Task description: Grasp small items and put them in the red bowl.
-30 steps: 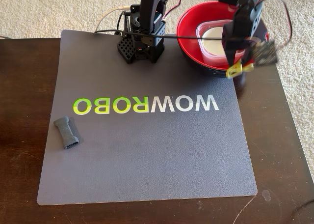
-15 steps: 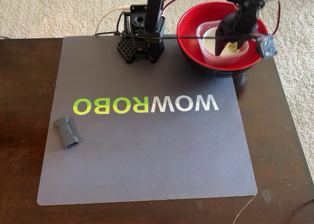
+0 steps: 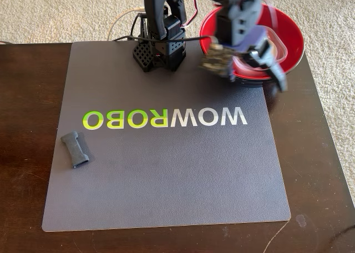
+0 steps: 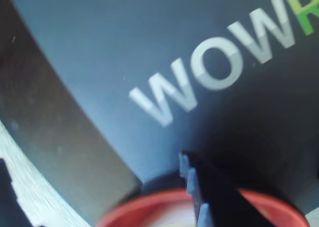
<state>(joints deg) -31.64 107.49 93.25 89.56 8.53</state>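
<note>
The red bowl [image 3: 290, 35] stands at the mat's far right corner, and the blurred arm covers much of it. A clear tub edge [image 3: 280, 46] shows inside it. My gripper [image 3: 273, 73] hangs over the bowl's near rim, smeared by motion, so its jaws cannot be read. In the wrist view one toothed finger [image 4: 205, 189] juts over the red bowl rim [image 4: 144, 209], with the WOW lettering beyond. A dark grey bone-shaped piece [image 3: 75, 149] lies on the mat's left side, far from the gripper.
A grey mat [image 3: 166, 170] with WOWROBO lettering covers the dark wooden table [image 3: 25, 153]. The arm's black base [image 3: 158, 47] stands at the mat's far edge, with cables behind it. Beige carpet surrounds the table.
The gripper carried a yellow-green clip over the red bowl, dipped into it, and has now swung left and forward without the clip showing. The bone-shaped piece has not moved.
</note>
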